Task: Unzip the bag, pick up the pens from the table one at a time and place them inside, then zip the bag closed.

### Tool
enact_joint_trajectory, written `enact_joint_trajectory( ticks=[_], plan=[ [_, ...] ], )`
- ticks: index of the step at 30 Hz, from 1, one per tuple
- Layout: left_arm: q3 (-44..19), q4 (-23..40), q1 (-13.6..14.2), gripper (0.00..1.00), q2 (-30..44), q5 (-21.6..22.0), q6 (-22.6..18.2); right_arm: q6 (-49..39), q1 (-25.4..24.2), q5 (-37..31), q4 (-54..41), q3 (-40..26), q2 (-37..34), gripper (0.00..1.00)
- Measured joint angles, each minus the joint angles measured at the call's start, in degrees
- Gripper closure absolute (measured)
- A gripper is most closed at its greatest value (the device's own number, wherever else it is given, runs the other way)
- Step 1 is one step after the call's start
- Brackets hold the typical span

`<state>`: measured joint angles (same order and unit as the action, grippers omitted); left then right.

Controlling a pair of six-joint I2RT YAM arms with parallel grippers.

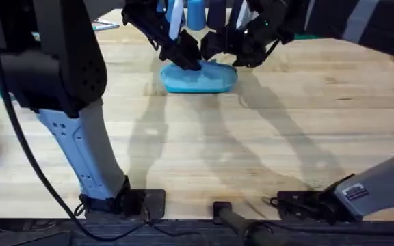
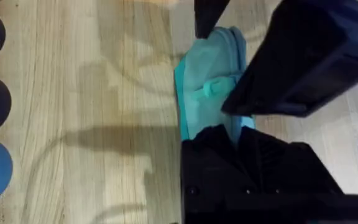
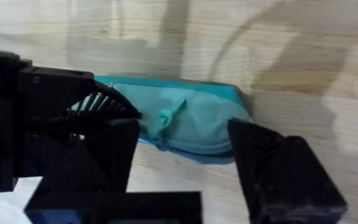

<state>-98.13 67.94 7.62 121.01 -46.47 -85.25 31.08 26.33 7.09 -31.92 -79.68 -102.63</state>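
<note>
Black grippers [image 1: 191, 58] [image 1: 219, 46] over bag [image 1: 200, 80]

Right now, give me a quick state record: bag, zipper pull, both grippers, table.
bag: light-blue bag, lying on the table at the far centre
zipper pull: small teal pull on the bag's top
left gripper: left gripper at the bag's middle, shut on it
right gripper: right gripper open, over the bag
</note>
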Motion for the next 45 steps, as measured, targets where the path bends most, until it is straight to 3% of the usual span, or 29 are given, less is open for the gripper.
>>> enact_joint_trajectory(
  ticks=[12,16,23,45],
  plan=[
    [0.0,0.0,0.0,0.958,0.0,0.1,0.0,0.5,0.5,0.0,0.3,0.0,-0.9,0.541],
    [0.0,0.0,0.0,0.958,0.0,0.1,0.0,0.5,0.7,0.0,0.4,0.0,-0.9,0.630],
    [0.0,0.0,0.0,0.958,0.0,0.2,0.0,0.7,0.7,0.3,0.6,0.0,-0.9,0.951],
    [0.0,0.0,0.0,0.958,0.0,0.2,0.0,0.7,0.6,0.2,0.6,0.0,0.5,0.968]
  ],
)
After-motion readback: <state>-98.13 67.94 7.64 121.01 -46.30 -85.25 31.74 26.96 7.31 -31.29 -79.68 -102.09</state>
